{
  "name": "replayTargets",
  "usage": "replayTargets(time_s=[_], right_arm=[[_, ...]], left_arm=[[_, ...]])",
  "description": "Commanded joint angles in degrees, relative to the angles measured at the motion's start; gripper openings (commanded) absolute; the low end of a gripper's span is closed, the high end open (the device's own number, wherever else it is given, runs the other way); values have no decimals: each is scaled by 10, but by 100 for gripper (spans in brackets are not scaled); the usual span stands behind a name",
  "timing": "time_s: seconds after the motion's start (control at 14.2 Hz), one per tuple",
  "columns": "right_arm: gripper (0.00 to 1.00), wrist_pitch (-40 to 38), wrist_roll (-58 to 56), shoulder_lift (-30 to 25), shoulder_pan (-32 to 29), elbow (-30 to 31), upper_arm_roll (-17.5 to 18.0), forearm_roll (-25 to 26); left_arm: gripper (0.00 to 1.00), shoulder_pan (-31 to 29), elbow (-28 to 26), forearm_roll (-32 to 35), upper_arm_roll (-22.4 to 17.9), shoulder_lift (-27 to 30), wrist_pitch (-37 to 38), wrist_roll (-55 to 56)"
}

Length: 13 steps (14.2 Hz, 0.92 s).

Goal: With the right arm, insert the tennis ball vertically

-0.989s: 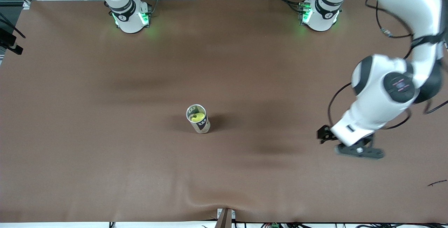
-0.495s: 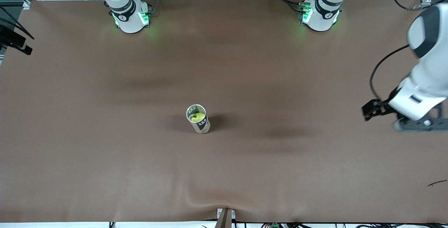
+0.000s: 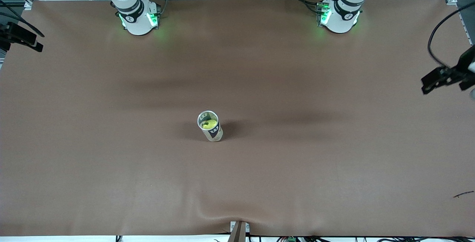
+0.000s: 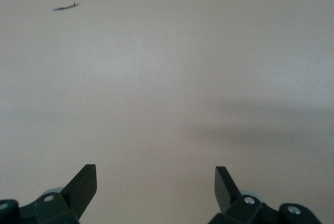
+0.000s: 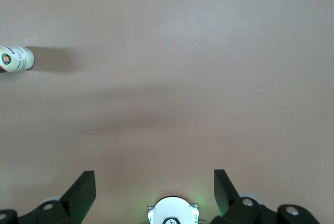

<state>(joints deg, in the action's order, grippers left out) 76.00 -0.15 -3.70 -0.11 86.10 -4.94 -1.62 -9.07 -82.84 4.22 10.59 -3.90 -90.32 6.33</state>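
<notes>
Tennis ball, yellow felt [image 3: 209,124], sits inside our upright can [image 3: 210,126]; left claw [image 4: 155,188] and right claw [image 5: 155,189] hang spread, empty, since insertion looks done

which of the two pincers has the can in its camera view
The right pincer: the can shows at the edge of its view; the left pincer sees only table and a small dark scrap.

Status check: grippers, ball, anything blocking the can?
Left gripper open, empty, over bare table. Right gripper open, empty. Tennis ball sits inside upright can. Nothing near the can.
</notes>
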Motion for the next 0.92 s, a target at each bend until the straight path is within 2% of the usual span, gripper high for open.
replayTargets(time_s=[0.0, 0.07, 0.21, 0.28, 0.57, 0.85], right_arm=[[100, -7, 11, 5, 5, -14, -2, 11], [100, -7, 11, 5, 5, -14, -2, 11], [100, -6, 11, 5, 5, -14, -2, 11], [100, -6, 12, 5, 5, -14, -2, 11], [100, -6, 12, 4, 2, -15, -2, 12], [100, -6, 12, 5, -1, -22, -5, 12]], left_arm=[[100, -17, -36, -30, 1, 42, 5, -12], [100, -6, -55, -30, -8, 61, 5, -13], [100, 56, -76, -31, -76, 82, 6, -15], [100, 67, -81, -31, -84, 89, 11, -16], [100, 68, -118, -31, -86, 129, 34, -16], [100, 88, -116, -30, -80, 153, 86, -18]])
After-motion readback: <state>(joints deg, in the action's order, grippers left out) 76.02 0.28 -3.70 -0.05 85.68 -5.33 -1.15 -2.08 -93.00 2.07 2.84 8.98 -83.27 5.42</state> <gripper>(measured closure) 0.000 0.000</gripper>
